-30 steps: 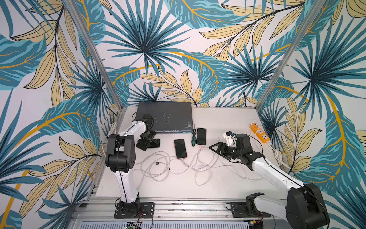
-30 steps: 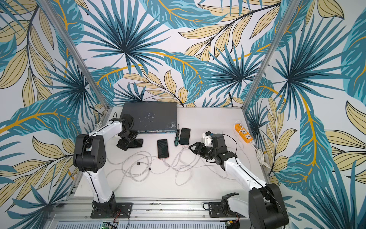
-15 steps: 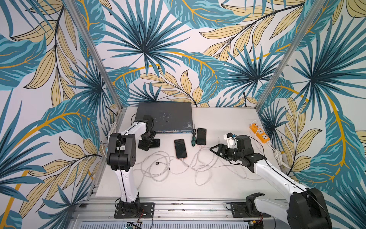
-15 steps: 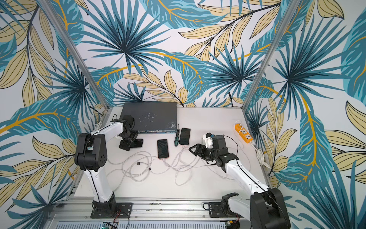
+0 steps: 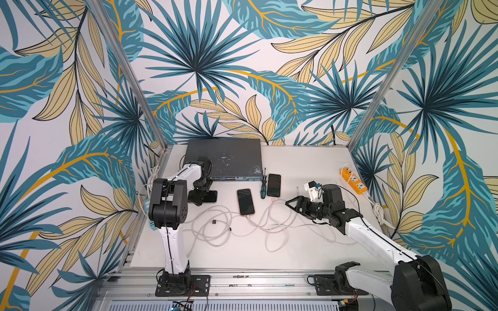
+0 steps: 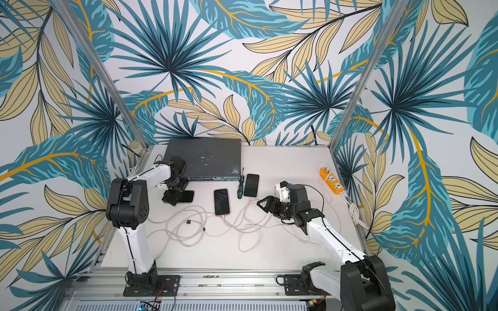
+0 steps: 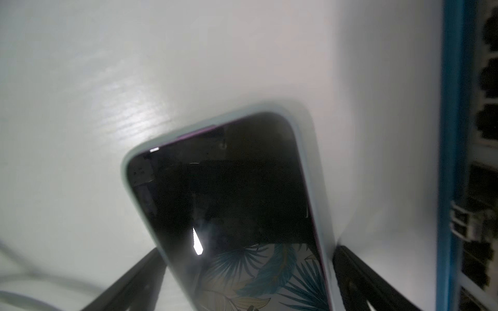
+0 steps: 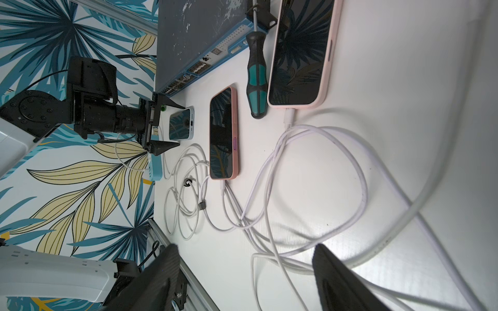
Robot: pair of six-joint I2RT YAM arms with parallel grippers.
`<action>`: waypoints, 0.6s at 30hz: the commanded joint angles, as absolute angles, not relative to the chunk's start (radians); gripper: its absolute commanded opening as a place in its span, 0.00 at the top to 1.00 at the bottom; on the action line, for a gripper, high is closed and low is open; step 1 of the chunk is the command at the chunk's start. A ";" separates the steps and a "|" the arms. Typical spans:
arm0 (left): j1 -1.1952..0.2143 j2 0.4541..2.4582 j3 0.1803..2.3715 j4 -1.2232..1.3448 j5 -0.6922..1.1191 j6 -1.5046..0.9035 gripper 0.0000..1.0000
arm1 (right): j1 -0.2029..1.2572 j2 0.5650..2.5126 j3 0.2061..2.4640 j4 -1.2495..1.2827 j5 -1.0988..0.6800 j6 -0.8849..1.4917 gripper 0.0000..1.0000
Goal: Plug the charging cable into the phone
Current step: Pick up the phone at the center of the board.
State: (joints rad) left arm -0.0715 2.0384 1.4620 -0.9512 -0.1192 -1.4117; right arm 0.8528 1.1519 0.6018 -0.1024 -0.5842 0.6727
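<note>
Right wrist view shows the unplugged, blue-cased phone (image 8: pixel 178 121) flat near the table's (image 8: pixel 377 80) left edge with the left gripper (image 8: pixel 181 126) spread wide astride it; the right gripper (image 8: pixel 246 246) hangs open and empty over the tangled white cable (image 8: pixel 361 188). That cable looks limp and light (free plug not discernible), so pinch the stiff plug body while bracing the slick phone's long edges.

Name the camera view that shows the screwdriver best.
The right wrist view. There the screwdriver is close and sharp, with its green-and-black handle and part of its metal shaft clear. In both top views it is only a small dark sliver on the table. The left wrist view does not show it.
</note>
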 commanded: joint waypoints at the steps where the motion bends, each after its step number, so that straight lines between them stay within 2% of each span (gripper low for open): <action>1: -0.071 2.096 1.442 -0.989 -0.122 -1.425 0.00 | 0.857 1.125 0.581 -0.111 -0.592 0.653 0.20; 6: -0.078 2.110 1.445 -0.973 -0.114 -1.421 0.01 | 0.857 1.112 0.576 -0.122 -0.590 0.650 0.20; 12: -0.081 2.083 1.417 -0.975 -0.163 -1.378 0.12 | 0.857 1.103 0.574 -0.117 -0.583 0.655 0.19; 15: -0.081 2.061 1.411 -0.976 -0.191 -1.346 0.22 | 0.857 1.108 0.574 -0.115 -0.585 0.653 0.19; 18: -0.078 2.037 1.404 -0.951 -0.192 -1.304 0.38 | 0.857 1.110 0.574 -0.113 -0.586 0.654 0.19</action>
